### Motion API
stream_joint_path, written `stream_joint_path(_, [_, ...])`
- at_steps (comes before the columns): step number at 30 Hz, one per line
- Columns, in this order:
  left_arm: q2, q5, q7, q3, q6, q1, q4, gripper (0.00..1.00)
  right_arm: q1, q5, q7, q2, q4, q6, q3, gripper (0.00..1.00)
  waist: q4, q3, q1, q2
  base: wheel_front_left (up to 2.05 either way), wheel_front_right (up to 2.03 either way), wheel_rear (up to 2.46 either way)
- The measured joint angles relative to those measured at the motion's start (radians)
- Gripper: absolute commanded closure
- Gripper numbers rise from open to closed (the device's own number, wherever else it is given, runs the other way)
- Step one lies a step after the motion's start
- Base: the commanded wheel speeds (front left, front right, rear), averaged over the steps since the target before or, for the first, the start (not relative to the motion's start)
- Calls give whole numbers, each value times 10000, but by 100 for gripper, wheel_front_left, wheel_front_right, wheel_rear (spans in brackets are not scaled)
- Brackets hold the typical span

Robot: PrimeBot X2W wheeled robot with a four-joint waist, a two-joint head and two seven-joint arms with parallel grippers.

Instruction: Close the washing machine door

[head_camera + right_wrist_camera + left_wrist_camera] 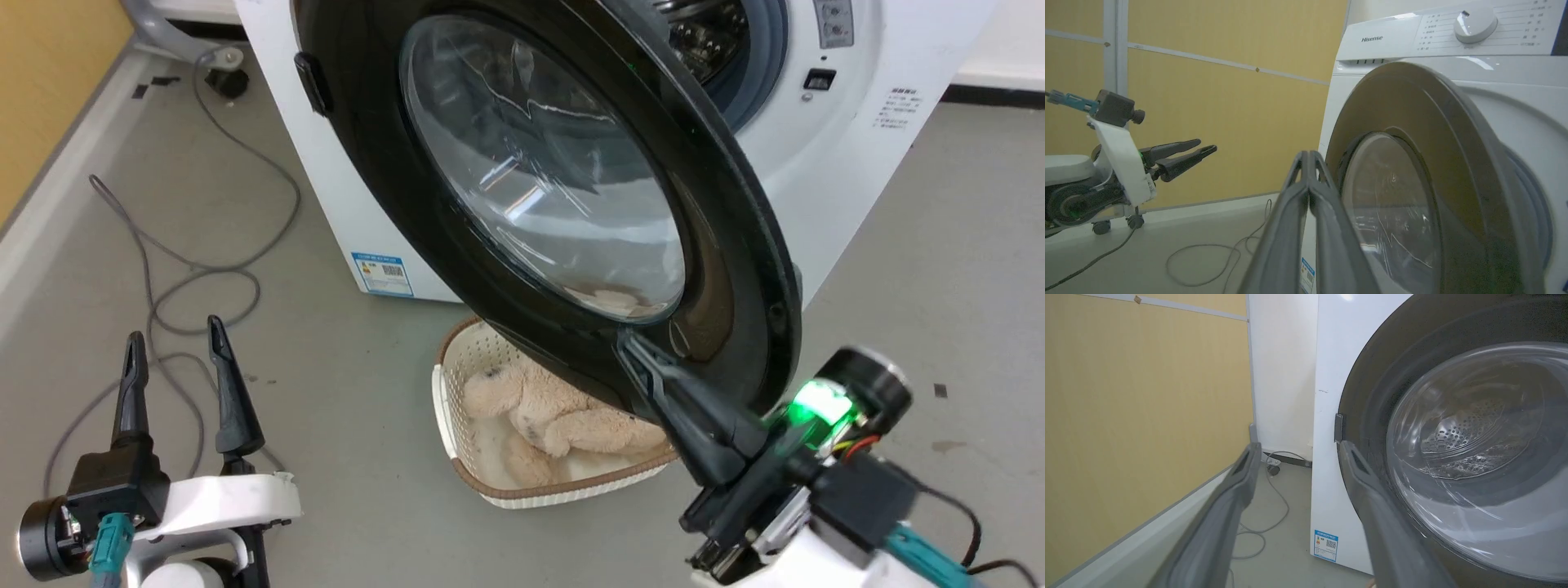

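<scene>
Door (539, 171) stands partly open, swung out from the washer (857, 163) on a hinge at the side far from the right claw (627, 343), so its free edge is the part nearest that claw. The right claw is pressed together with nothing between its fingers. Its tips lie low on the black frame, on the outer face just by the free edge. They look to be touching it, though I cannot tell for sure. In the right wrist view the outer face runs just beside the fingers and ahead of them, with the washer front beyond and a gap left at the gasket (763, 73).

Being round, the door has no long axis of its own. What counts is its plane, upright and aslant to the washer front, and the upright hinge line on the side away from the right claw. The outer face points back toward that claw.

The left claw (174, 328) is spread and empty, well apart from the door on its hinge side, so the right arm is nearer and has the better leverage. I judge the coming move to be an opening and closing again of the right claw, with the door not yet latched. A basket (445, 408) with a plush toy (555, 416) sits on the floor (367, 490) below the tips, under the door's sweep.
</scene>
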Motion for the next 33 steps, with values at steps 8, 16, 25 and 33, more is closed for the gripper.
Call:
stream_joint_path(8, [-128,2,0,67,-244,-158,8,0,316,-71,2,-92,1354,0,-648,100,-119,442,1,0,0,0,0])
stream_joint_path(16, [-180,31,0,67,-422,-446,25,0,266,192,-2,92,1929,19,-2080,100,-269,930,0,0,0,0,0])
stream_joint_path(25, [-199,-17,0,-88,-481,-996,-128,0,-1348,562,2,217,2945,2,-3436,100,-300,1844,1,0,0,0,0])
stream_joint_path(33, [-209,-130,0,-255,-466,-1507,-188,0,-3312,614,2,201,4236,10,-4090,100,-186,2834,1,0,0,0,0])
